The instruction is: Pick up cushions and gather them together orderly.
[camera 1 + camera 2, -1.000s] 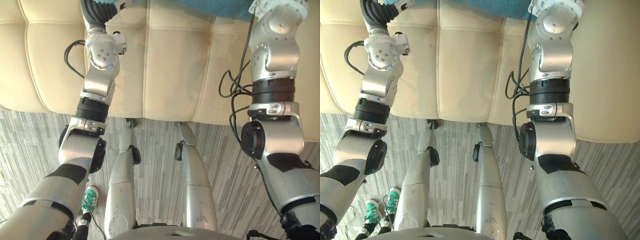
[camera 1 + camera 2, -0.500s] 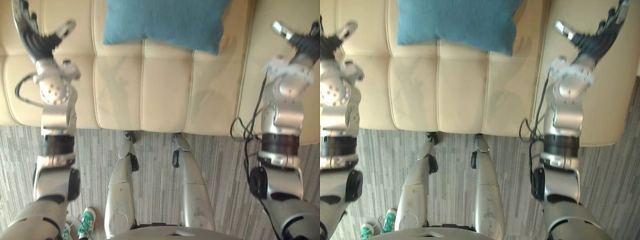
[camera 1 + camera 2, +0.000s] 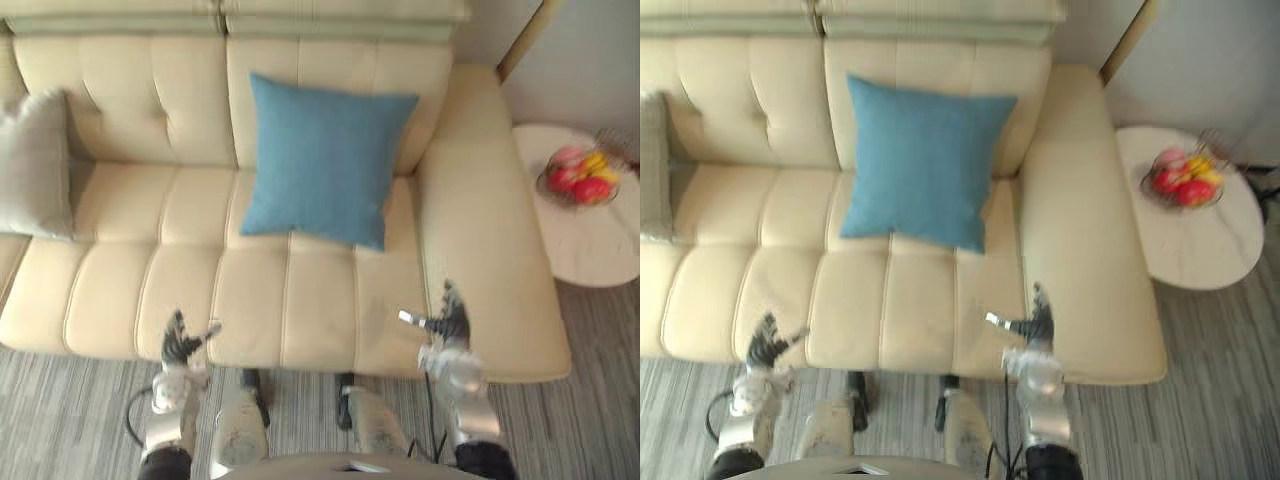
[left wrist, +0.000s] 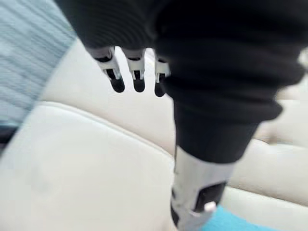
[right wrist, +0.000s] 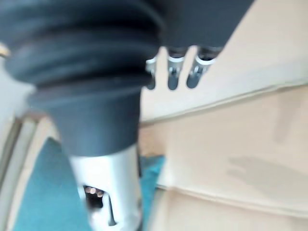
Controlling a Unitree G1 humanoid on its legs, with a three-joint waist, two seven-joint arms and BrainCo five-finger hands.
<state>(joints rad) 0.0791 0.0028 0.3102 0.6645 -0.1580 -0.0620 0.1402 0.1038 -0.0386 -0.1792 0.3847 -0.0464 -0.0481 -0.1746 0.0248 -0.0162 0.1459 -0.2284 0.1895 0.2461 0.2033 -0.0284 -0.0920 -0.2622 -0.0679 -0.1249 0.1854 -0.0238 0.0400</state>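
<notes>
A blue square cushion [image 3: 323,160] leans against the back of the cream sofa [image 3: 120,290], near its right end. A grey cushion [image 3: 35,165] stands farther left on the sofa. My left hand [image 3: 180,342] hovers open over the front edge of the seat, left of centre. My right hand [image 3: 443,325] is open over the front edge at the right, below and to the right of the blue cushion [image 3: 923,160]. Both hands hold nothing; their straight fingers [image 4: 137,82] and fingers [image 5: 173,79] show over the cream seat in the wrist views.
A round white side table [image 3: 585,225] stands right of the sofa with a wire bowl of fruit [image 3: 578,175] on it. Grey striped carpet [image 3: 60,420] lies in front of the sofa. The sofa's right armrest is bare.
The camera has pulled far back, so more of the sofa, both cushions and the side table have come into view. Both arms have dropped from near the cushion to the seat's front edge.
</notes>
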